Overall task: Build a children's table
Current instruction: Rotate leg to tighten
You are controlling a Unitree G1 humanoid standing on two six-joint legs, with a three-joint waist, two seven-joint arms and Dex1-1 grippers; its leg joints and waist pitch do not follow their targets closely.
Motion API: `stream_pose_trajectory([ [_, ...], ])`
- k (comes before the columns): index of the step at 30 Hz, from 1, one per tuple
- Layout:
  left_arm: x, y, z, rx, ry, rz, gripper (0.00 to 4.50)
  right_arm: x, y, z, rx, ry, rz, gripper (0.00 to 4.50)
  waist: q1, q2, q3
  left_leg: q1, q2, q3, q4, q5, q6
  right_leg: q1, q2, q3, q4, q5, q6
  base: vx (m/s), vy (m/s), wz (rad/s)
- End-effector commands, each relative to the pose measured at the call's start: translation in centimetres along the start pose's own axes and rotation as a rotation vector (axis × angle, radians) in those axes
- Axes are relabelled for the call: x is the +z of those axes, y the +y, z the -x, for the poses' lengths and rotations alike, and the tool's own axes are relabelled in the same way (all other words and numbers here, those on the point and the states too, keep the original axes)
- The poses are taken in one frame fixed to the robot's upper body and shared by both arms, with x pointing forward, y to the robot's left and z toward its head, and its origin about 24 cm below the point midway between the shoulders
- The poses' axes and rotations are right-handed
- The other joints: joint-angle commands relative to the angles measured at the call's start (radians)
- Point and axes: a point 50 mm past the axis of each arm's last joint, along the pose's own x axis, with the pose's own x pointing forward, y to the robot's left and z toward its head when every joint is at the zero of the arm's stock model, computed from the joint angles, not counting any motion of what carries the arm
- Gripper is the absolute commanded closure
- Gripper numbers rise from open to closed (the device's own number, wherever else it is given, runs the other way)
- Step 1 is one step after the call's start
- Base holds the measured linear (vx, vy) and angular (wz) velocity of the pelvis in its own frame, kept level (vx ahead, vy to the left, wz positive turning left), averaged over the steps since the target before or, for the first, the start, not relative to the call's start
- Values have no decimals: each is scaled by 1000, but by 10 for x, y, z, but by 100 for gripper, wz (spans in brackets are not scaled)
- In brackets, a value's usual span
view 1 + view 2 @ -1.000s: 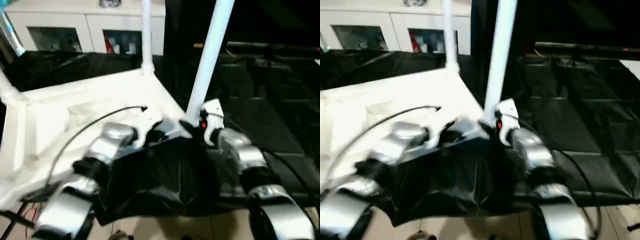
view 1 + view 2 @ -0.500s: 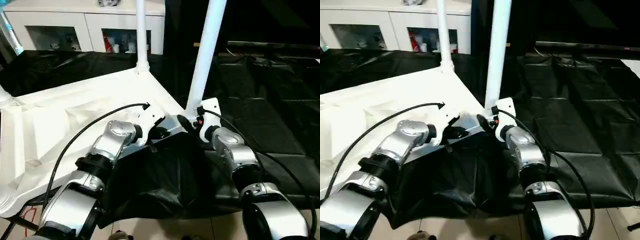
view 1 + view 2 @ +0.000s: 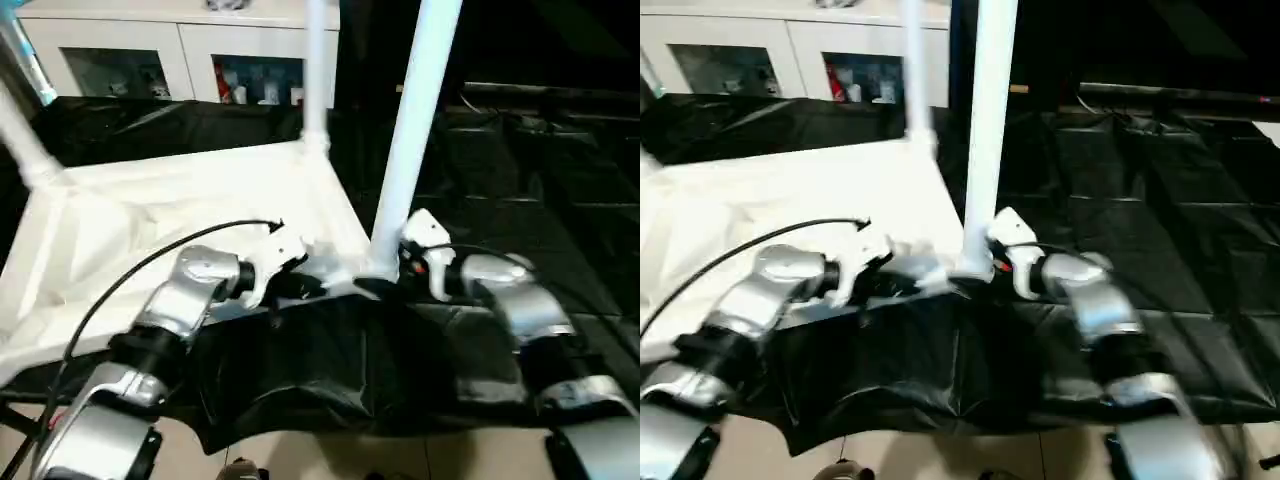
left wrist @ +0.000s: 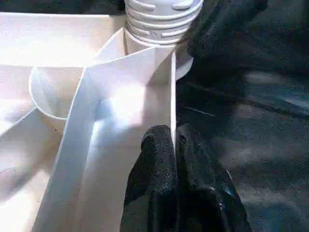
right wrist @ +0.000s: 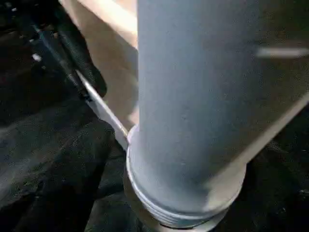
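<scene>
The white tabletop lies upside down on black sheeting. Three white legs stand upright in its corners: a near right leg, a far leg and a left leg. My left gripper is shut on the tabletop's thin rim wall, just short of the near right leg's threaded collar. My right gripper is at that leg's base from the other side, open, with the leg between its jaws.
A white cabinet with glass doors stands behind the tabletop. Black sheeting covers the surface to the right and bunches up in front of me. A black cable arcs over my left forearm.
The head has hardly moved. My right forearm has swung outward to the right while its gripper stays at the leg's base. The left gripper keeps hold of the rim.
</scene>
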Motion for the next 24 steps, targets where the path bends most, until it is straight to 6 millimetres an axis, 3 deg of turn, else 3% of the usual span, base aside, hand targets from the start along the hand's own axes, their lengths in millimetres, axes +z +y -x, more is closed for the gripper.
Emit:
stream_pose_trajectory([
  [1,18,-9,-3,-104,-75,-75,450,3,5,0,56,4,11,49,-1,-12,-75,17,28,-12,-67,-231,53,65,-57,47,-70,-334,-168,0,0,0],
  [6,16,-13,0,-149,-70,-66,450,4,10,-1,97,8,15,85,-3,-15,-75,17,28,-11,-66,-216,55,63,-54,47,-65,-309,-178,0,0,0],
  [14,12,-14,3,-147,-58,-64,450,3,15,-5,126,6,13,162,-5,-16,-74,19,28,-12,-67,-219,48,62,-55,49,-68,-332,-165,0,0,0],
  [18,12,-13,2,-125,-51,-67,450,1,17,-7,128,-1,-6,173,-5,-15,-75,18,27,-12,-67,-215,48,63,-54,49,-67,-325,-166,0,0,0],
  [19,12,-8,0,-68,-44,-57,450,-1,15,-10,84,-32,-42,173,-7,-13,-75,17,27,-12,-66,-213,51,60,-55,50,-65,-315,-170,0,0,0],
  [21,13,-5,-2,-35,-45,-51,450,-2,14,-13,48,-47,-57,174,-7,-16,-74,18,25,-13,-67,-223,45,63,-55,47,-70,-338,-165,0,0,0],
  [23,15,3,-7,56,-51,-24,450,-4,9,-23,-87,-89,-111,175,-12,-12,-70,21,23,-12,-67,-243,35,56,-55,48,-79,-380,-155,0,0,0],
  [24,20,9,-14,127,-61,1,450,-7,4,-35,-234,-118,-192,175,-20,-10,-68,25,21,-14,-69,-260,11,52,-57,47,-85,-419,-149,0,0,0],
])
